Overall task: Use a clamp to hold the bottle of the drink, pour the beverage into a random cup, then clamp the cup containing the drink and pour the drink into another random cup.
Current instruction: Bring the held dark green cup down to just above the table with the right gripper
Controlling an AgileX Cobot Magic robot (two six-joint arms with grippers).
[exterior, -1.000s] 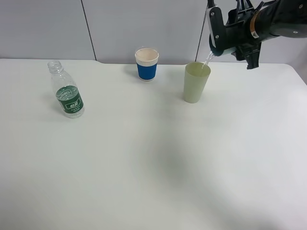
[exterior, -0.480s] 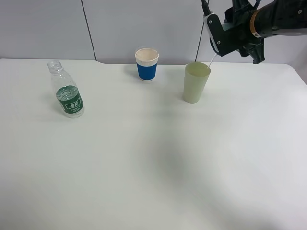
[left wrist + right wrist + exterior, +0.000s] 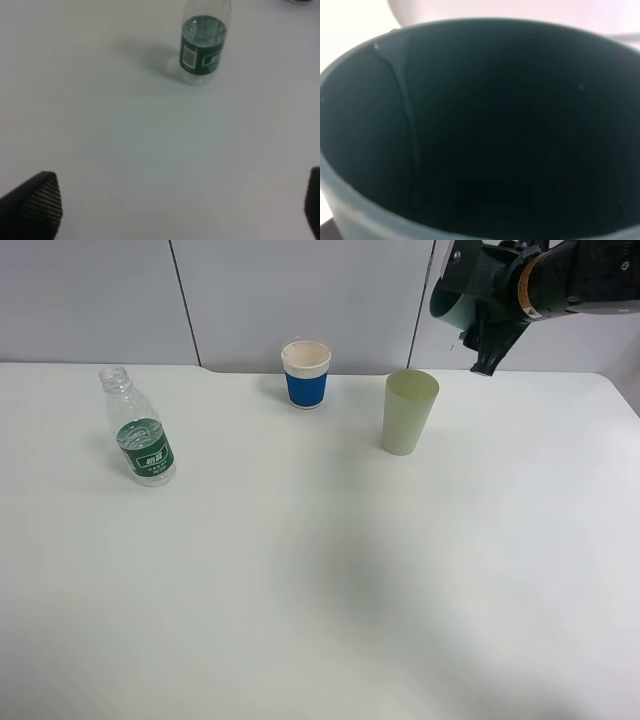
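My right gripper (image 3: 480,300) is clamped on the teal cup (image 3: 450,298), tipped high above and just right of the tall pale green cup (image 3: 408,411) at far right. No stream shows, so I judge the second pour nearly finished. The bottle (image 3: 138,427) stands at far left, my left gripper (image 3: 175,210) wide open, empty.

Clear plastic bottle (image 3: 138,440), matt table (image 3: 300,590)
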